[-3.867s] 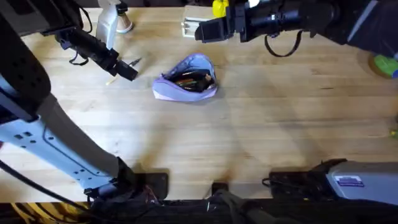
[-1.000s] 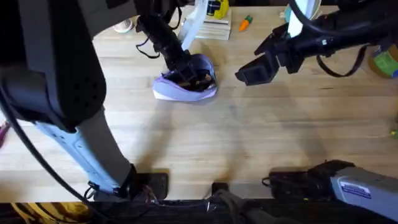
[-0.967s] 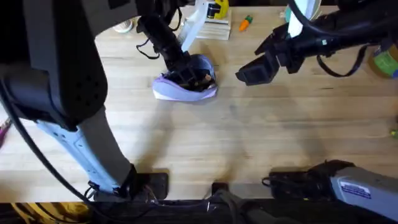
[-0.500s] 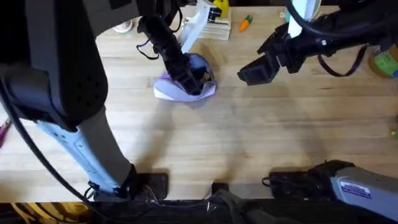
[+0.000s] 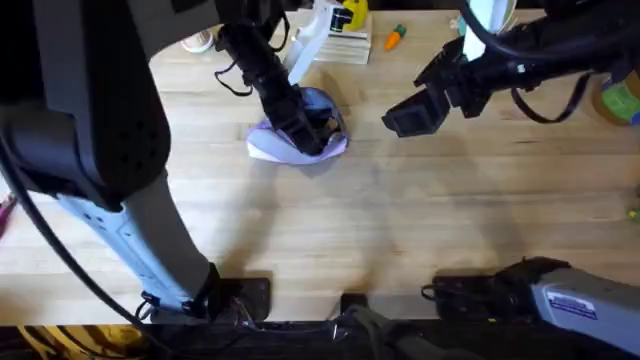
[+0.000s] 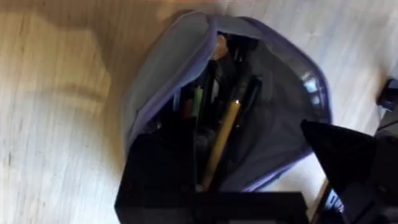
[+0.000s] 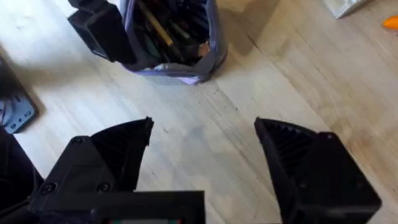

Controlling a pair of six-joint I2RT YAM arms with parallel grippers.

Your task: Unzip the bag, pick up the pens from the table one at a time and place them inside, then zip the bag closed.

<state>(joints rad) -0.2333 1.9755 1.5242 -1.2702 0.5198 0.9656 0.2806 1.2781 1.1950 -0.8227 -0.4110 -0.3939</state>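
Note:
The lavender bag [image 5: 268, 146] lies unzipped on the table [image 5: 330, 230], back of centre. Its mouth gapes in the left wrist view, where the bag [image 6: 163, 68] holds a yellowish-tan pen [image 6: 220, 140] among other dark pens. My left gripper [image 5: 310, 135] hangs open right over the opening; in its own view the left gripper [image 6: 249, 186] has one finger over the bag's mouth and the other outside the far wall. My right gripper [image 5: 405, 118] hovers open to the right of the bag, holding nothing. Its wrist view shows the bag [image 7: 186, 62] ahead of the right gripper [image 7: 202, 165].
A white slatted rack [image 5: 343, 45] and a small orange carrot toy [image 5: 397, 36] sit behind the bag at the table's back edge. A green object [image 5: 620, 102] lies at the far right. Bare wood stretches in front of the bag.
The left arm swung from the table's back left over to the bag, raising its gripper over the opening. The right arm came from the back to hover right of the bag.

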